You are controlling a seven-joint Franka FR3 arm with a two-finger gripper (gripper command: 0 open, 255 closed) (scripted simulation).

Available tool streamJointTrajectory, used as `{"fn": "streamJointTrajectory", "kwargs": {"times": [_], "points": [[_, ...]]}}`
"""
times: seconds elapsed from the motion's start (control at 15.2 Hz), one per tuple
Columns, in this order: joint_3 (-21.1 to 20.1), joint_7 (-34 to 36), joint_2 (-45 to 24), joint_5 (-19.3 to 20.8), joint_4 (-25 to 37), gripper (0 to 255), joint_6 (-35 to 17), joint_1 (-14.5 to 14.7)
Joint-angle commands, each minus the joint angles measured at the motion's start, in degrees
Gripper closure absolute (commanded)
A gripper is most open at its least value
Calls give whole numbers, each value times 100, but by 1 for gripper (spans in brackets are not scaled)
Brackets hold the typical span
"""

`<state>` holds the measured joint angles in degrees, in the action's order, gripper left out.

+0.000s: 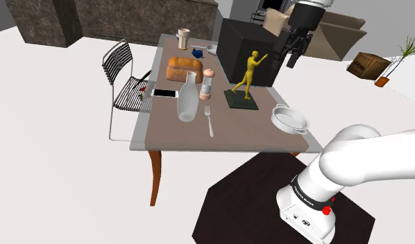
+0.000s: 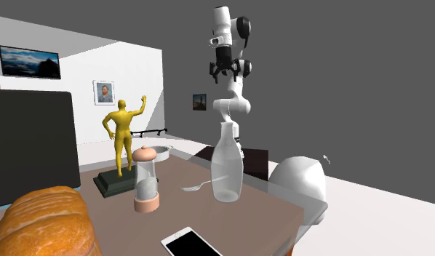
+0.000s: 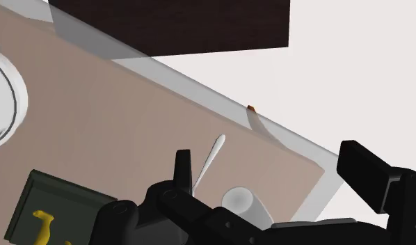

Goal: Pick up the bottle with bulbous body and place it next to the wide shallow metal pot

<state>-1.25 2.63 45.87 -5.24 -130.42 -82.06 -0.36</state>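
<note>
— High at the shoulder view's upper right, what hangs there?

— An all-black two-finger gripper (image 1: 293, 59), pointing down beside the top of a large black box (image 1: 249, 50), well above the brown-topped table with a grey rim (image 1: 248, 136).

— Where is the clear glass bottle with a bulbous body (image 1: 187, 100)?

— Upright on the table, between a white-edged black phone (image 1: 164, 93) and a silver fork (image 1: 209, 121), with a loaf of brown bread (image 1: 184, 69) behind it. The wide shallow metal pot (image 1: 290, 119) sits well apart from it, near the table's corner on that view's right, past a yellow figurine on a dark base (image 1: 246, 80).

— And the second exterior view?

— The bottle stands upright mid-table with the fork just beside it. A clear grinder with a pinkish cap and foot (image 2: 146, 182) is on its left. The gripper hangs high over the table, its jaws spread wide with nothing between them.

— The wrist view?

— Both fingers stand apart and grip nothing. Far below them lie the fork and, beside it, a pale round shape that seems to be the bottle's base. The pot's rim and the figurine's dark base lie beyond one finger.
</note>
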Motion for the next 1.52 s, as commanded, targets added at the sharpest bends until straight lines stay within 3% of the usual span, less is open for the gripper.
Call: {"fn": "streamJointTrajectory", "kwargs": {"times": [0.0,0.73,1.45], "points": [[0,0,0,0,0,0,0,0],[-288,-35,-2213,37,765,0,-1420,94],[-525,68,-4624,313,2454,0,-2101,201]]}}
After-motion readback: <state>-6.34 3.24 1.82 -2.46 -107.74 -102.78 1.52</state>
